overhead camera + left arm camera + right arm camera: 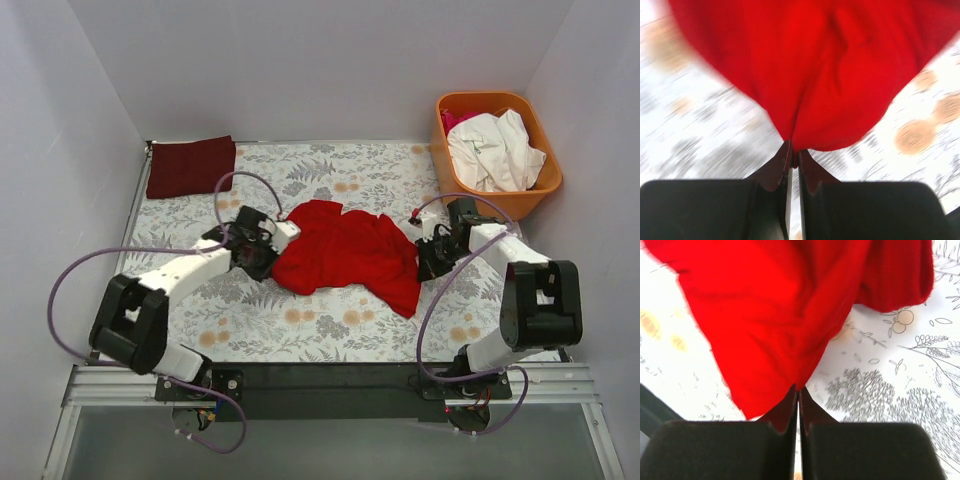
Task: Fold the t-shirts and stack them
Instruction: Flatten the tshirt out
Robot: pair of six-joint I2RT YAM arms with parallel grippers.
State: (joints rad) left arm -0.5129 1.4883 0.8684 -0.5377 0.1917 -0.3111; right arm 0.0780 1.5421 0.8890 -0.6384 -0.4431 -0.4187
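A bright red t-shirt (345, 252) lies crumpled in the middle of the floral table. My left gripper (268, 252) is at its left edge, shut on the red cloth (810, 75), which bunches up from its fingertips. My right gripper (428, 256) is at the shirt's right edge, shut on the red cloth (775, 325) too. A folded dark red t-shirt (190, 166) lies at the back left corner. White t-shirts (497, 150) are piled in an orange basket (546, 184) at the back right.
The floral cloth (300, 330) covers the table. White walls close in on the left, back and right. The orange basket stands just behind my right arm. Purple cables loop from both arms.
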